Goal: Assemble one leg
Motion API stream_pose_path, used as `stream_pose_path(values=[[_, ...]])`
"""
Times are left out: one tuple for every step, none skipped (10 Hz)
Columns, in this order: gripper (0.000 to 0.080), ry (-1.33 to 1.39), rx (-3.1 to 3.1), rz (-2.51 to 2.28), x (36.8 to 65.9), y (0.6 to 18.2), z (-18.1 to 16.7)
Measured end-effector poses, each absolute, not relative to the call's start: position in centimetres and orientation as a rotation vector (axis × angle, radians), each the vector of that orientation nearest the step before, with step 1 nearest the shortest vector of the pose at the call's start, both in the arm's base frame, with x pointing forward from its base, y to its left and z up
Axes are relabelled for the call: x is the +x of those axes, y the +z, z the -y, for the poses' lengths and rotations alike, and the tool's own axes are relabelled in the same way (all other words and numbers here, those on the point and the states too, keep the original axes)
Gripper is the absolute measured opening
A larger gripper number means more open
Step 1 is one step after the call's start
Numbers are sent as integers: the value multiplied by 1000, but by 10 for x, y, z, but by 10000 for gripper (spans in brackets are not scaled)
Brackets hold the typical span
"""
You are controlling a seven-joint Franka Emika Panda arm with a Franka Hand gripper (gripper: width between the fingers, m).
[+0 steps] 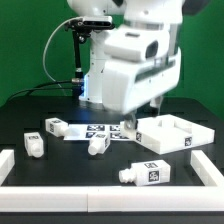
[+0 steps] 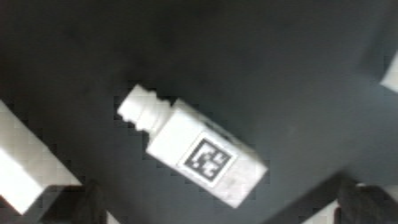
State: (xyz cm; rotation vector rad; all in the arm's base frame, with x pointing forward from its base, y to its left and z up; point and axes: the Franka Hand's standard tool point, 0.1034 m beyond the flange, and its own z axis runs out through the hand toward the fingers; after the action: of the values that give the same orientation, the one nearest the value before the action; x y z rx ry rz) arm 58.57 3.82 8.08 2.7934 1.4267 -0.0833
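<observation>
Several white legs with black-and-white tags lie on the black table: one [image 1: 55, 126] at the exterior view's left, one [image 1: 33, 144] nearer the front, one [image 1: 98, 144] in the middle and one [image 1: 142, 173] at the front. The white square tabletop [image 1: 176, 134] lies at the exterior view's right. My gripper [image 1: 150, 106] hangs under the arm above the table, beside the tabletop's corner. In the wrist view one leg [image 2: 192, 145] lies flat and slanted below the open, empty gripper [image 2: 210, 210]. Its dark fingers [image 2: 50, 205] show at the frame's corners.
The marker board [image 1: 100, 131] lies flat behind the middle leg. White border strips [image 1: 90, 192] frame the table at the front and sides. A white strip [image 2: 27, 165] crosses the wrist view beside the leg. Cables hang behind the arm.
</observation>
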Motion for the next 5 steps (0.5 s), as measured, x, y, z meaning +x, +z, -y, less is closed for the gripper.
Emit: stream_pose_path(values=[[650, -47, 2766, -1494, 588, 75, -39], [650, -32, 2801, -1482, 588, 76, -30], [650, -35, 2807, -1464, 588, 76, -30], [650, -34, 2805, -1469, 588, 76, -32], [650, -25, 2787, -1490, 588, 73, -31]])
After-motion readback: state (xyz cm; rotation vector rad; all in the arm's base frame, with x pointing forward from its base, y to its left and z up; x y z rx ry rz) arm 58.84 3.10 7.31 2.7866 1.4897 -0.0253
